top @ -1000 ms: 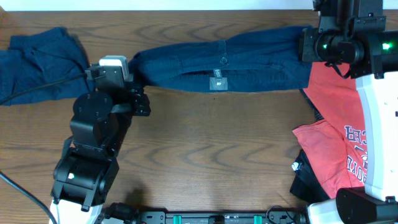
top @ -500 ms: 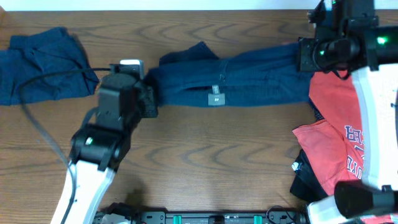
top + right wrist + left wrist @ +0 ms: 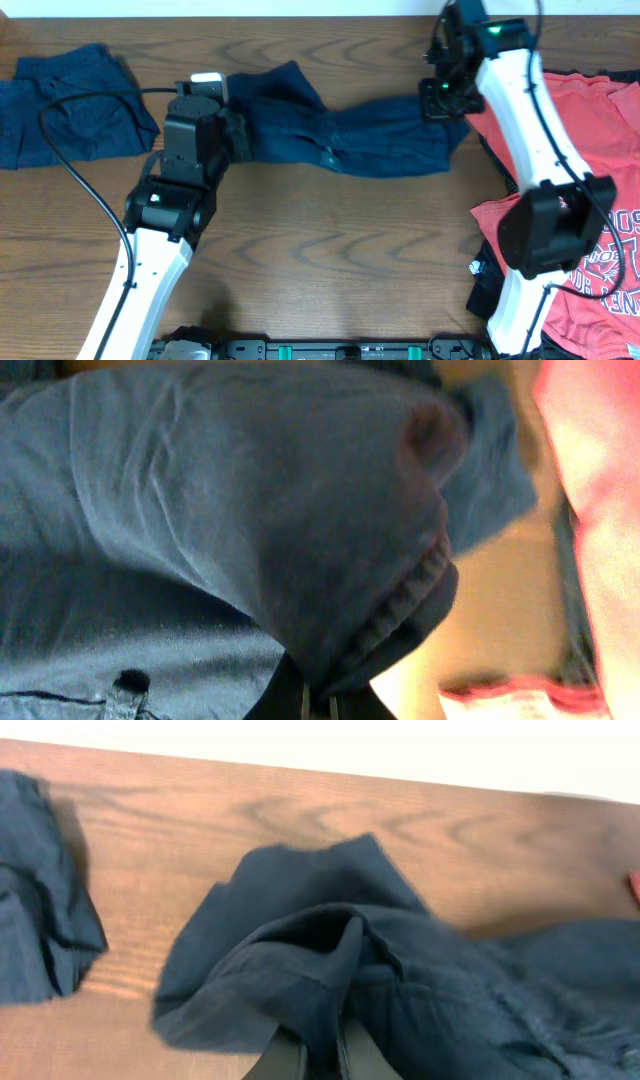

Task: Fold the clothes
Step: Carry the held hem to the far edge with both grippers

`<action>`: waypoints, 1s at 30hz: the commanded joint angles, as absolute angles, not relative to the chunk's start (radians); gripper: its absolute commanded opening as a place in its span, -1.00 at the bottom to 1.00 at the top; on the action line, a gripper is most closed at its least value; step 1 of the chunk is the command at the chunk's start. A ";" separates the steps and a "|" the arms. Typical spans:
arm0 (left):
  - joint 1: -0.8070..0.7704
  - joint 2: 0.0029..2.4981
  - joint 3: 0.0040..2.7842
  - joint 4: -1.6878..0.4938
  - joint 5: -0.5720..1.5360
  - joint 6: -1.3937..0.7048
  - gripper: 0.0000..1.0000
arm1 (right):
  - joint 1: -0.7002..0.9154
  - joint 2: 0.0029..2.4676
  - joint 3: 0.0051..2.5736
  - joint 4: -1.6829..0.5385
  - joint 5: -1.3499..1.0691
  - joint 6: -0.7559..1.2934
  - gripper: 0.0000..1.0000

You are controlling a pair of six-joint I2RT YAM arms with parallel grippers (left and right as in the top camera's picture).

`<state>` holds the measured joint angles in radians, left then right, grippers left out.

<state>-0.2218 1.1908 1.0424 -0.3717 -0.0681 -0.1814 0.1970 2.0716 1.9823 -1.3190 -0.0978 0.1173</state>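
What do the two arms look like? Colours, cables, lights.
Both have white link shells and black joint housings. The left arm trails a looping black cable. The right arm shows a green light near its wrist. The left end effector and right end effector have dark fingers.

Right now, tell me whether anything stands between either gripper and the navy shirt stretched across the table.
Nothing visible does. The left gripper is shut on the navy shirt at its left end, the right gripper on its right end.
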 commanded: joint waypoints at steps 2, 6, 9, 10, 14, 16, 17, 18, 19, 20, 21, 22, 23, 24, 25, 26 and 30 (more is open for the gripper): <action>-0.197 1.225 1.066 -0.259 -0.106 -0.149 -0.88 | 0.215 2.081 2.001 -1.204 -0.049 0.103 -0.98; -0.197 1.242 1.066 -0.134 -0.107 -0.095 -0.88 | 0.210 2.074 2.077 -1.116 0.064 0.103 -0.98; -0.197 1.246 1.066 -0.064 -0.134 -0.070 -0.88 | 0.209 2.072 2.149 -1.067 0.168 0.097 -0.98; -0.197 1.246 1.066 -0.040 -0.151 -0.060 -0.88 | 0.208 2.072 2.172 -1.048 0.181 0.084 -0.98; -0.196 1.247 1.066 0.053 -0.178 0.006 -0.88 | 0.209 2.072 2.237 -0.960 0.187 0.043 -0.98; -0.197 1.247 1.066 0.097 -0.178 0.046 -0.88 | 0.209 2.072 2.262 -0.907 0.210 0.043 -0.98; -0.196 1.248 1.066 0.115 -0.178 0.060 -0.88 | 0.209 2.072 2.269 -0.881 0.219 0.041 -0.98; -0.197 1.248 1.066 0.128 -0.178 0.072 -0.88 | 0.209 2.072 2.275 -0.858 0.221 0.034 -0.98; -0.196 1.248 1.066 0.136 -0.178 0.076 -0.88 | 0.208 2.072 2.279 -0.837 0.220 0.024 -0.98; -0.195 1.248 1.066 0.141 -0.178 0.078 -0.88 | 0.208 2.072 2.280 -0.815 0.220 0.010 -0.98; -0.194 1.250 1.066 0.140 -0.178 0.078 -0.88 | 0.209 2.072 2.280 -0.802 0.220 -0.008 -0.98; -0.195 1.254 1.066 0.136 -0.178 0.078 -0.88 | 0.209 2.072 2.280 -0.801 0.220 -0.017 -0.98; -0.195 1.259 1.066 0.125 -0.177 0.078 -0.88 | 0.210 2.072 2.279 -0.807 0.218 -0.017 -0.98; -0.195 1.270 1.066 0.107 -0.177 0.073 -0.88 | 0.210 2.072 2.278 -0.822 0.205 -0.017 -0.98; -0.195 1.282 1.066 0.087 -0.177 0.066 -0.88 | 0.210 2.072 2.275 -0.839 0.192 -0.017 -0.98; -0.195 1.294 1.066 0.066 -0.176 0.053 -0.88 | 0.211 2.073 2.275 -0.859 0.178 -0.016 -0.98; -0.196 1.359 1.066 -0.020 -0.152 -0.027 -0.88 | 0.211 2.076 2.272 -0.964 0.105 -0.006 -0.98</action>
<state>-0.2035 1.3186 1.0439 0.0025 -0.1341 0.0265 0.2173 2.0903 2.2562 -0.9409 0.1261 0.0059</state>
